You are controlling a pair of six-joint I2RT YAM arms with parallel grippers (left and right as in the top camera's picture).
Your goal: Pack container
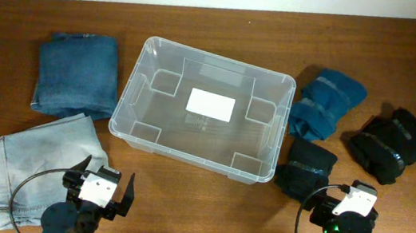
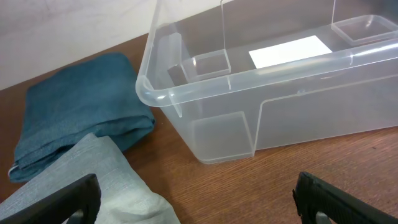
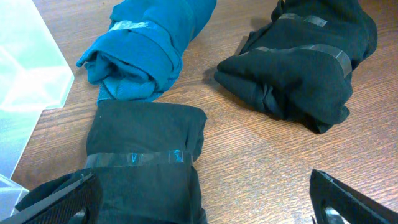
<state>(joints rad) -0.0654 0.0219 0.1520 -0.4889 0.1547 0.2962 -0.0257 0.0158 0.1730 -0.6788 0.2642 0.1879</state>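
Observation:
The clear plastic container (image 1: 132, 90) stands in the middle of the table with a white label (image 1: 210, 103) on its floor and nothing in it. It also shows in the left wrist view (image 2: 205, 78). My left gripper (image 2: 196, 202) is open and empty at the near left, over the edge of light blue jeans (image 1: 25, 161). My right gripper (image 3: 205, 199) is open and empty at the near right, its left finger by a black taped bundle (image 3: 140, 155).
Folded dark blue jeans (image 1: 75, 71) lie left of the container. A blue taped bundle (image 1: 324, 102) lies right of the container. A larger black bundle (image 1: 392, 142) lies at the far right, and a small black bundle (image 1: 306, 168) by the container's near right corner.

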